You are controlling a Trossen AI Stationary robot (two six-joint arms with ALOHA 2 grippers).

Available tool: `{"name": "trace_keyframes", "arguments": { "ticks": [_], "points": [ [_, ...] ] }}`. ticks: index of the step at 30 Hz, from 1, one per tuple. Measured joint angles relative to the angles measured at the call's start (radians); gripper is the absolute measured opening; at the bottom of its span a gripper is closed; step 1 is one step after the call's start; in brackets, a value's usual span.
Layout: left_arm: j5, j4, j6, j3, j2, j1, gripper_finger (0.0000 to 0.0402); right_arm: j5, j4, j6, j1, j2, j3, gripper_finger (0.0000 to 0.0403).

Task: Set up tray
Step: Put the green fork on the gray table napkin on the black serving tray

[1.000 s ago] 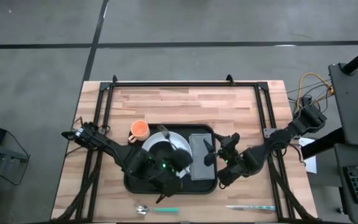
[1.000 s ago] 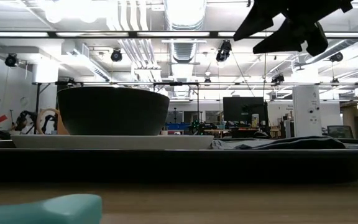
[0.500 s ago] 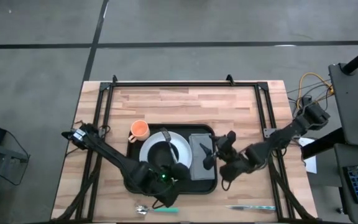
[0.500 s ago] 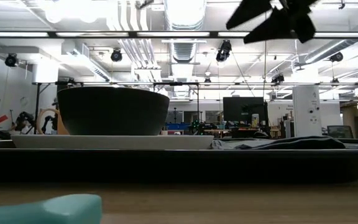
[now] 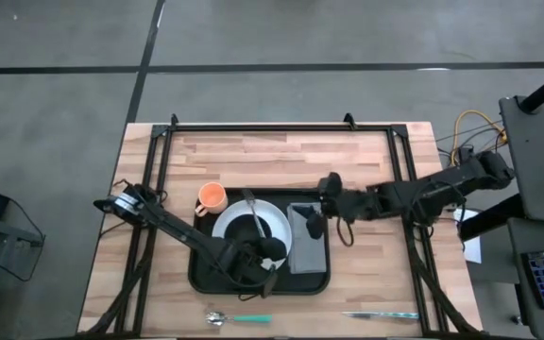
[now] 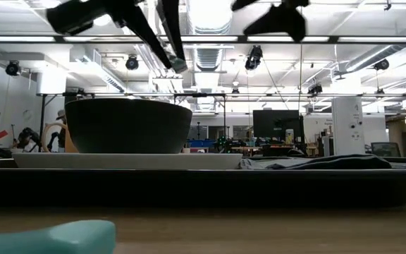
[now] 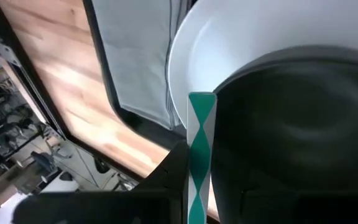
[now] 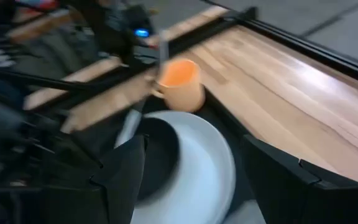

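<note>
The black tray (image 5: 206, 274) holds a white plate (image 5: 279, 219) with a dark bowl (image 5: 244, 231) on it. A grey napkin (image 5: 308, 247) lies flat beside the plate. My left gripper (image 5: 256, 251) hangs over the bowl's near side. It is shut on a silver utensil (image 5: 250, 208) with a teal-and-white handle (image 7: 201, 143). My right gripper (image 5: 315, 223) hovers open over the napkin's far end, nothing between its fingers (image 8: 124, 180). My left gripper pinches the utensil's teal-and-white handle (image 7: 200, 180) between its two fingers, coming from above at a slant. The handle's free end (image 7: 201, 102) sticks out past the fingertips over the bowl (image 7: 303, 130). The utensil is lifted clear and tilted, its end (image 6: 178, 65) above the bowl's rim.
An orange cup (image 5: 212, 197) stands in the tray's far left corner. A teal-handled spoon (image 5: 239, 318) and a knife (image 5: 381, 314) lie near the table's near edge. A black frame (image 5: 281, 127) borders the table's far side.
My left gripper has come down toward the bowl with the utensil, rolling as it sank, and now shows in the low view. My right gripper has risen and swung toward the table's far edge, staying open over the napkin.
</note>
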Motion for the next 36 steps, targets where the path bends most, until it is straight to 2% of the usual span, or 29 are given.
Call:
{"name": "trace_keyframes", "arguments": {
  "ticks": [4, 8, 14, 17, 26, 31, 36],
  "points": [
    [-0.005, 0.005, 0.018, 0.011, 0.0, 0.013, 0.0025, -0.183, 0.1, -0.062, -0.091, -0.002, 0.0, 0.0248],
    [-0.005, 0.005, 0.02, 0.026, 0.0, 0.02, 0.0025, -0.28, 0.119, -0.046, -0.164, 0.003, 0.0, 0.0241],
    [-0.016, 0.005, 0.087, 0.026, 0.0, 0.019, 0.0025, -0.309, 0.14, -0.042, -0.205, 0.021, -0.003, 0.0229],
    [-0.069, 0.004, 0.121, 0.018, 0.001, 0.019, 0.0025, -0.324, 0.167, -0.06, -0.202, 0.049, -0.01, 0.0226],
    [-0.154, 0.008, 0.202, 0.006, 0.014, 0.038, 0.0025, -0.337, 0.487, -0.19, -0.198, 0.202, -0.05, 0.0226],
    [-0.194, 0.045, 0.277, -0.014, 0.02, 0.039, 0.0025, -0.338, 0.541, -0.226, -0.207, 0.214, -0.074, 0.0226],
    [-0.31, 0.102, 0.333, -0.065, 0.025, 0.039, 0.0025, -0.326, 0.554, -0.275, -0.21, 0.213, -0.08, 0.0226]
  ]
}}
